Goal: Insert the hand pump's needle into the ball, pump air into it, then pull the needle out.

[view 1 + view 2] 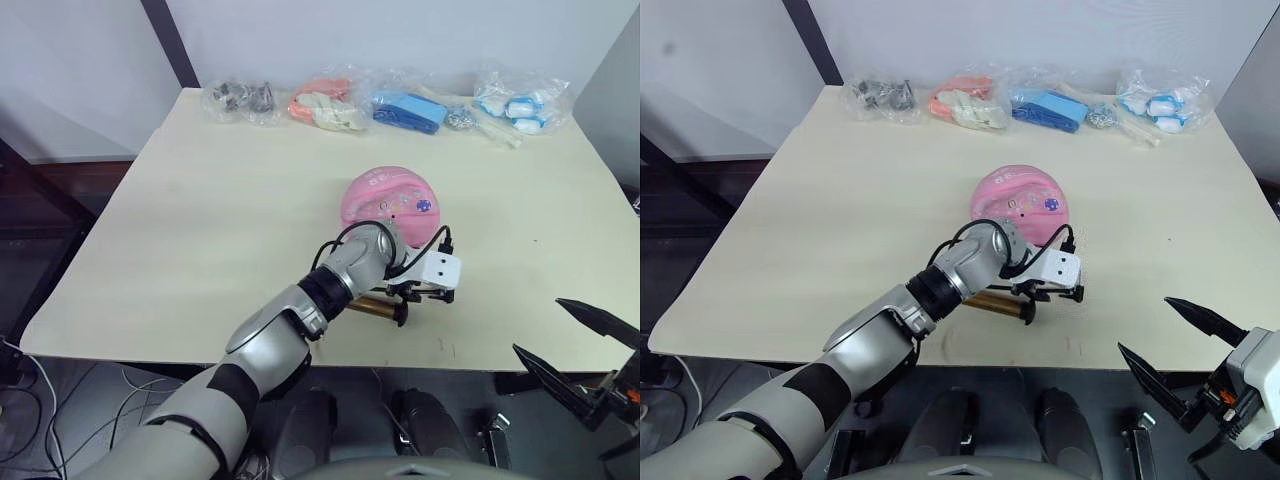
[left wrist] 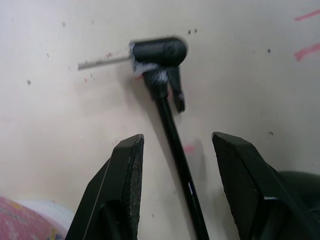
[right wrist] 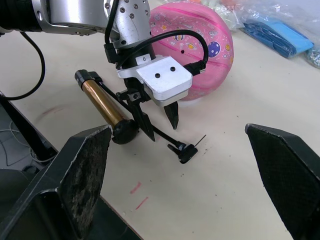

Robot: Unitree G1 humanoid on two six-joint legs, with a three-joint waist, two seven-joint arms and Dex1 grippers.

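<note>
On the pale bench (image 1: 180, 240), the left claw (image 3: 159, 121) is hovering open and empty, straddling the hose just behind the needle (image 2: 100, 62); right claw (image 1: 575, 345) is waiting open, well apart.

Ball (image 1: 388, 202) pink, cartoon prints; hand pump (image 3: 103, 106) gold-bronze, black ends.

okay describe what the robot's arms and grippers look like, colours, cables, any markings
The left arm is silver-grey metal with black joint bands and looped black cables at the wrist. Its left gripper has a white boxy housing with two small dark dots and two tapered black fingers with finely textured inner pads. The right gripper has two broad, wedge-shaped black fingers with rough pads, on a white and black wrist with a small orange detail.
</note>
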